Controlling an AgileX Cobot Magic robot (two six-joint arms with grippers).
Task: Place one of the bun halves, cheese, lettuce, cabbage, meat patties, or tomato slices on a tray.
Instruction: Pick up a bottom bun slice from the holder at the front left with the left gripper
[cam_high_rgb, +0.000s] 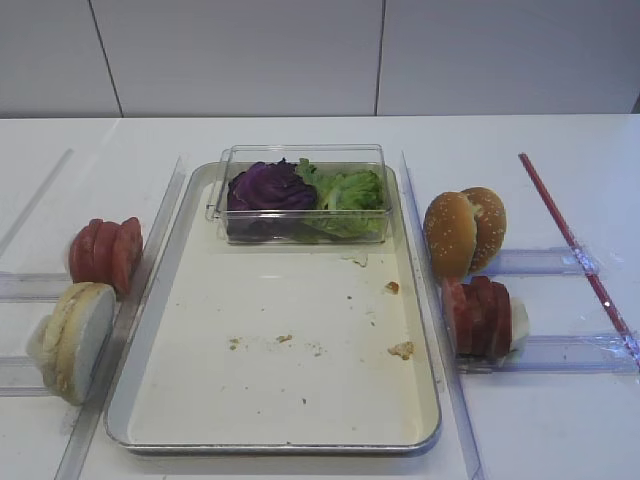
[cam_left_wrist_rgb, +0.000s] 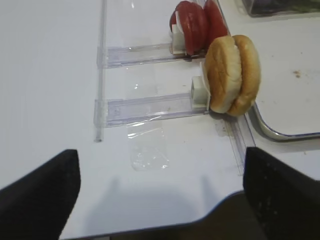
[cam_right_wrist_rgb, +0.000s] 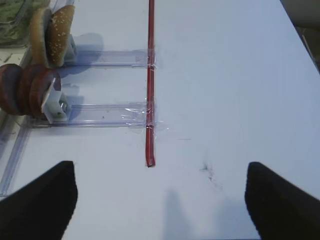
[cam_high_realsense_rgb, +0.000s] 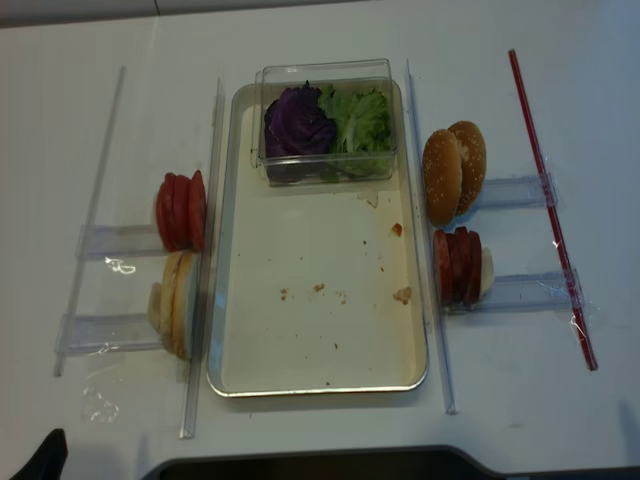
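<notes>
The metal tray (cam_high_rgb: 150, 390) lies mid-table with only crumbs on its floor. A clear box at its far end holds purple cabbage (cam_high_rgb: 268, 186) and green lettuce (cam_high_rgb: 350, 190). Left of the tray, pale bun halves (cam_left_wrist_rgb: 232, 75) stand on edge in a rack, with tomato slices (cam_left_wrist_rgb: 195, 25) behind them. On the right stand meat patties (cam_right_wrist_rgb: 27, 90). Cheese is out of view. My left gripper (cam_left_wrist_rgb: 160, 195) hangs open over the table's front edge, short of the buns. My right gripper (cam_right_wrist_rgb: 160, 200) is open over bare table, with nothing between its fingers.
Sesame bun tops (cam_high_rgb: 465, 230) stand on edge behind the patties. A red strip (cam_right_wrist_rgb: 150, 80) is taped across the clear racks (cam_right_wrist_rgb: 100, 115) on the right. Clear rails (cam_left_wrist_rgb: 102, 70) run along both sides of the tray.
</notes>
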